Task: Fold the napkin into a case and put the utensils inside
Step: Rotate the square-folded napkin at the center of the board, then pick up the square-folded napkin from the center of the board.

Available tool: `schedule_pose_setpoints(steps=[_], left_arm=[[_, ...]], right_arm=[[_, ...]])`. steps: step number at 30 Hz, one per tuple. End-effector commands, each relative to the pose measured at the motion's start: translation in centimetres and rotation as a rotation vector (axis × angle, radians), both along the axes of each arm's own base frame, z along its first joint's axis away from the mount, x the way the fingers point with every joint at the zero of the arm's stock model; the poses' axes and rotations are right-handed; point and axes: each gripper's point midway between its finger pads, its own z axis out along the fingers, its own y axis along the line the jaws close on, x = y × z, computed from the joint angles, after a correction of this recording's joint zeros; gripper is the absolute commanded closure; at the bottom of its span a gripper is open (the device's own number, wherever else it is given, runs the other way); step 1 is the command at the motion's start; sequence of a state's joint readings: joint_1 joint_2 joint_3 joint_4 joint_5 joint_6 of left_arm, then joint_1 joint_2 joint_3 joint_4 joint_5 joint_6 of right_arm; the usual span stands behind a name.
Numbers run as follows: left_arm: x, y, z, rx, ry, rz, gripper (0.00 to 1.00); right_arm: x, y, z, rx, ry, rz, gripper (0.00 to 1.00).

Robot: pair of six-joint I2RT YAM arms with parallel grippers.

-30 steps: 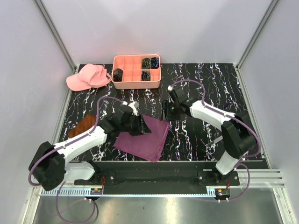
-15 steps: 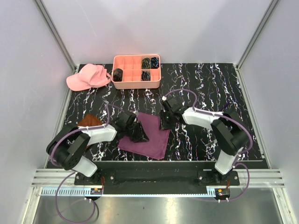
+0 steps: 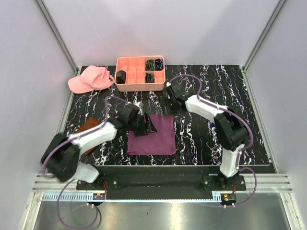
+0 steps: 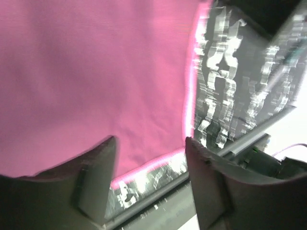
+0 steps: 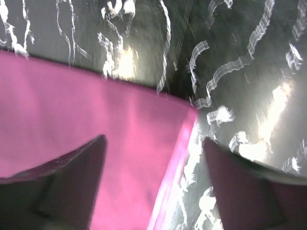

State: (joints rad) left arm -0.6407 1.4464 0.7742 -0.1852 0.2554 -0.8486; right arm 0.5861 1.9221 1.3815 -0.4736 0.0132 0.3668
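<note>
Since a second ago, our napkin (image 3: pixel 153 136) has turned square and lies flat. We see the left gripper (image 3: pixel 148 124) and right gripper (image 3: pixel 168 103) both agape, holding nothing.

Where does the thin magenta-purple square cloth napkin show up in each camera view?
Top external: the napkin lies flat, a little left of centre, toward the near edge.
Left wrist: it fills the left and middle, with a corner low, right of centre.
Right wrist: it covers the lower left, with a corner near mid-frame.
Shared landmark: the black white-veined tabletop bordering the napkin's edge.
</note>
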Motion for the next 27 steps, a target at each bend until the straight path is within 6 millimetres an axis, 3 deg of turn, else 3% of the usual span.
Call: schedule_pose_setpoints(steps=[1, 2, 3, 4, 5, 6, 7, 8, 9, 11, 13, 15, 20, 27], left_arm=[[-2.5, 3.7, 2.4, 0.05, -0.061, 0.032, 0.36], [-3.0, 4.3, 3.2, 0.029, -0.078, 0.046, 0.36], [-4.1, 5.3, 2.1, 0.038, -0.05, 0.059, 0.36], [-4.9, 5.6, 1.9, 0.024, -0.028, 0.069, 0.36], [-5.3, 6.0, 2.6, -0.002, -0.044, 0.077, 0.36], [-6.0, 6.8, 1.7, 0.005, -0.02, 0.093, 0.36], [-6.4, 7.3, 1.7, 0.002, -0.008, 0.104, 0.37], [-6.6, 7.5, 2.2, -0.015, -0.028, 0.107, 0.37], [-6.8, 8.0, 1.9, -0.01, -0.021, 0.117, 0.37], [-7.1, 8.5, 1.8, -0.004, -0.016, 0.115, 0.38], [-7.3, 8.6, 1.7, -0.008, -0.003, 0.115, 0.38], [-7.3, 8.9, 1.2, -0.003, 0.01, 0.123, 0.4], [-7.5, 8.9, 1.0, -0.019, 0.02, 0.121, 0.44], [-7.5, 9.0, 1.3, -0.04, 0.012, 0.132, 0.47]], right_arm=[[-5.1, -1.6, 5.9, 0.105, 0.061, -0.102, 0.0], [-7.4, -2.3, 4.5, 0.117, 0.128, -0.121, 0.0], [-8.7, -2.3, 4.5, 0.159, 0.153, -0.13, 0.0], [-10.1, -1.4, 6.4, 0.271, 0.164, -0.136, 0.0], [-12.4, -2.2, 4.5, 0.274, 0.227, -0.156, 0.0], [-13.5, -2.1, 6.0, 0.347, 0.228, -0.186, 0.0], [-14.4, -2.3, 5.9, 0.371, 0.234, -0.204, 0.0], [-16.3, -3.0, 4.3, 0.363, 0.273, -0.224, 0.0], [-17.1, -2.9, 5.2, 0.416, 0.267, -0.252, 0.01], [-18.9, -3.1, 3.8, 0.438, 0.297, -0.274, 0.08], [-20.1, -1.8, 3.7, 0.49, 0.307, -0.262, 0.16], [-21.2, -0.9, 2.6, 0.492, 0.321, -0.253, 0.24], [-21.9, -1.1, 0.4, 0.48, 0.346, -0.32, 0.41], [-21.2, -1.6, -0.7, 0.51, 0.343, -0.488, 0.47]])
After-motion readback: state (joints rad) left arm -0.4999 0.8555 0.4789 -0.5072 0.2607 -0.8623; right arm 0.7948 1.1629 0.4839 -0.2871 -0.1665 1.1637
